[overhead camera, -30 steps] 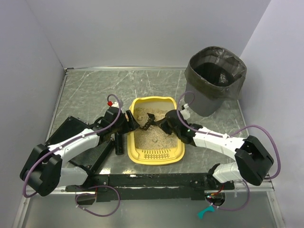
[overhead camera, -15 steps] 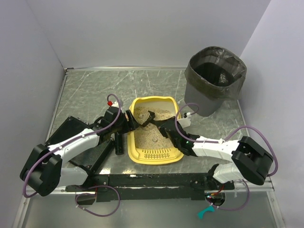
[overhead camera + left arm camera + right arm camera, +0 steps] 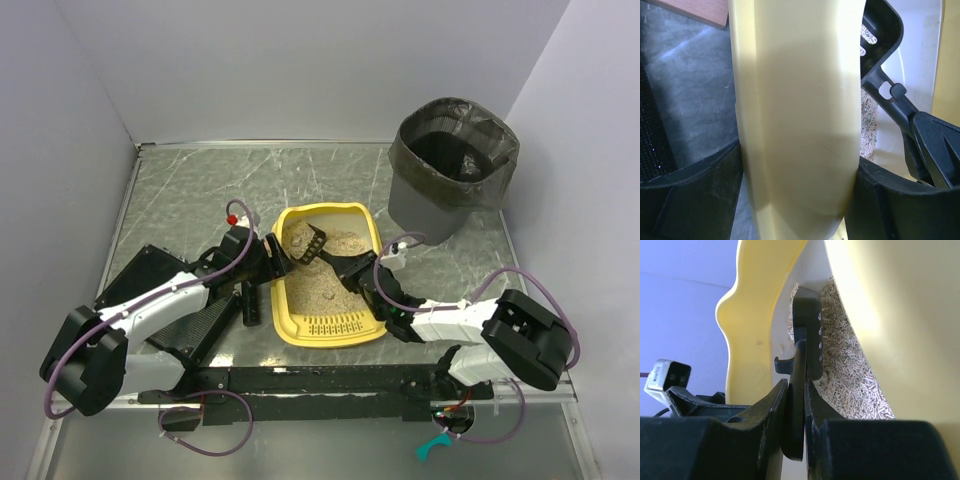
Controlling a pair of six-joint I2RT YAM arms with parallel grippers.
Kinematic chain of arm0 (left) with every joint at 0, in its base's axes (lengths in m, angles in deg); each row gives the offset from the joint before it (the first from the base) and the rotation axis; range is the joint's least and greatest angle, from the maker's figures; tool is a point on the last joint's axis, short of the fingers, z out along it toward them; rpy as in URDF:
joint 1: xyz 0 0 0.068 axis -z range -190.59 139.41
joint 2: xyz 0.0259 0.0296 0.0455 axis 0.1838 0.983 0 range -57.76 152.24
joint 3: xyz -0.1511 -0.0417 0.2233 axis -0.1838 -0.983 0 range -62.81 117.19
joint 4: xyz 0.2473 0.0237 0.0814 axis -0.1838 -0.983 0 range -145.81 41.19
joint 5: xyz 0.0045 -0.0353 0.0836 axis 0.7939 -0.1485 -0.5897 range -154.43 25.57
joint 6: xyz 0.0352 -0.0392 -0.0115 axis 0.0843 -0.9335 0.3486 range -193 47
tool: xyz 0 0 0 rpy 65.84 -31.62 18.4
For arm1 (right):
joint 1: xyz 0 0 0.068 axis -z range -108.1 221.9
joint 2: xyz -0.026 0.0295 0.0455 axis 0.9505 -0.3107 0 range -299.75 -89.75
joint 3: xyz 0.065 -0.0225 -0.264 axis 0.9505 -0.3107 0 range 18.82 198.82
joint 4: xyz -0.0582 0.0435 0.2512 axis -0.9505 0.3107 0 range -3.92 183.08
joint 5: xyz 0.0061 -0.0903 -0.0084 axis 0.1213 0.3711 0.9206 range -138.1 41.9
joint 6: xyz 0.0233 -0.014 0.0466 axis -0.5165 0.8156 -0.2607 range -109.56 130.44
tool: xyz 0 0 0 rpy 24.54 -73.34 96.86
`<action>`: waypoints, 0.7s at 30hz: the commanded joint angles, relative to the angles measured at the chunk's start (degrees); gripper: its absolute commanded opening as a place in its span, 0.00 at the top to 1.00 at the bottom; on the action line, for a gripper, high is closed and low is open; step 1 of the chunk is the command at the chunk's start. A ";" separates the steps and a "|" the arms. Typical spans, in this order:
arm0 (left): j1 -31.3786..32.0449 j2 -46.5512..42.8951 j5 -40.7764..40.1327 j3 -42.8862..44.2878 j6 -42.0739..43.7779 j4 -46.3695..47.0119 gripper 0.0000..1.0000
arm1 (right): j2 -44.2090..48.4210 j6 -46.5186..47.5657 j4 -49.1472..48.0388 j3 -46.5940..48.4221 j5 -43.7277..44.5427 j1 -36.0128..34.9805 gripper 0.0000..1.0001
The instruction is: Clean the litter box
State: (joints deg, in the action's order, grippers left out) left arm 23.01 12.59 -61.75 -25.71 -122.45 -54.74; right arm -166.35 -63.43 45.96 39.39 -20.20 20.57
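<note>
Your yellow litter box point(image 3: 330, 209) sat mid-frame on the grey marbled surface point(image 3: 200, 190), pale walls point(image 3: 300, 70) around it, the lined bin point(image 3: 452, 165) at upper right. Your left jaws clamped its left rim; your right jaws gripped the black scoop point(image 3: 312, 243) inside it.

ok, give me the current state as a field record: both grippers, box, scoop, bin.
left gripper: shut on the left rim of the litter box
right gripper: shut on the handle of the scoop
scoop: black, slotted, head against the litter in the far-left part of the box
litter box: yellow, grille end towards the arm bases
bin: far right, bag-lined, apart from the box
</note>
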 commanded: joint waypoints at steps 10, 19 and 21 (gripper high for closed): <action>-0.21 -3.73 -2.50 2.71 -4.16 -1.53 0.30 | 13.66 -8.31 17.26 -2.46 3.56 1.32 1.00; -0.29 -3.81 -3.91 3.33 -3.37 -1.27 0.25 | 27.10 -4.81 19.20 -6.86 -0.12 1.32 1.00; -0.38 -3.99 -3.73 3.24 -3.20 -0.75 0.25 | 31.57 -4.36 20.34 -7.39 -0.83 1.32 1.00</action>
State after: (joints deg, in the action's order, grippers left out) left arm 23.23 11.08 -63.94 -25.51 -124.50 -58.29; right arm -141.85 -69.20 66.55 32.68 -20.18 21.66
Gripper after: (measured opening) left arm 0.747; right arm 0.224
